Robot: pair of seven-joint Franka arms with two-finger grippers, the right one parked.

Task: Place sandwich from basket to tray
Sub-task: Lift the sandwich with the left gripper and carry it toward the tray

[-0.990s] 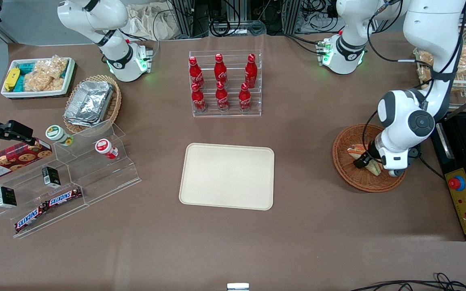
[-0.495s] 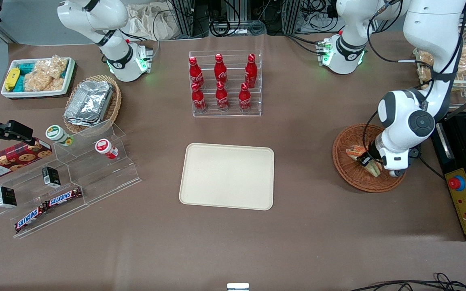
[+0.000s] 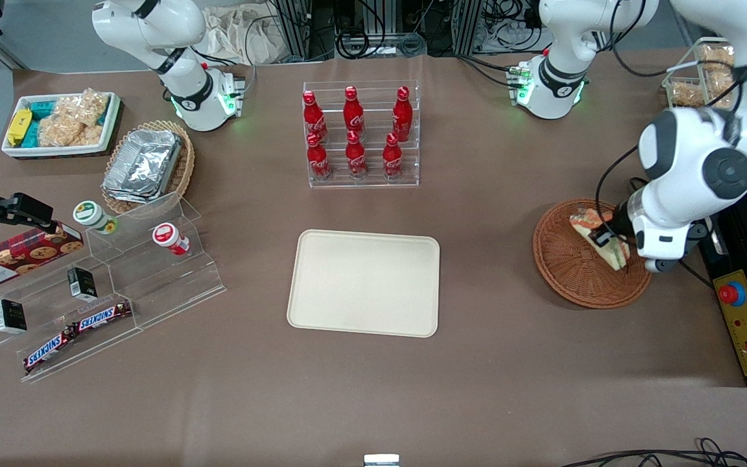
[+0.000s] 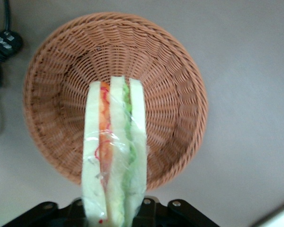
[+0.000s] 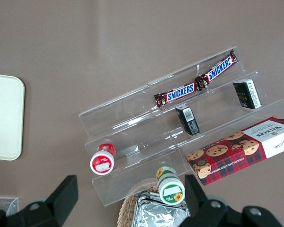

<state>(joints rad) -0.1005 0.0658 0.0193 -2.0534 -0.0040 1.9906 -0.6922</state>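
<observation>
My left gripper [image 3: 604, 239] is shut on the sandwich [image 3: 600, 239], a wrapped wedge of pale bread with orange and green filling. It hangs lifted above the round reddish-brown wicker basket [image 3: 565, 269]. In the left wrist view the sandwich [image 4: 114, 151] stands edge-on in the gripper [image 4: 114, 213], with the basket [image 4: 175, 85] below it and nothing lying in it. The cream rectangular tray [image 3: 364, 283] lies bare at the table's middle, well off toward the parked arm from the basket.
A clear rack of red cola bottles [image 3: 355, 133] stands farther from the front camera than the tray. A black control box [image 3: 746, 321] with a red button sits beside the basket. Acrylic steps with snacks [image 3: 88, 285] and a tan basket of foil trays [image 3: 146, 165] lie toward the parked arm's end.
The gripper has risen out of the basket with the sandwich in it, and the arm's wrist has moved almost straight up.
</observation>
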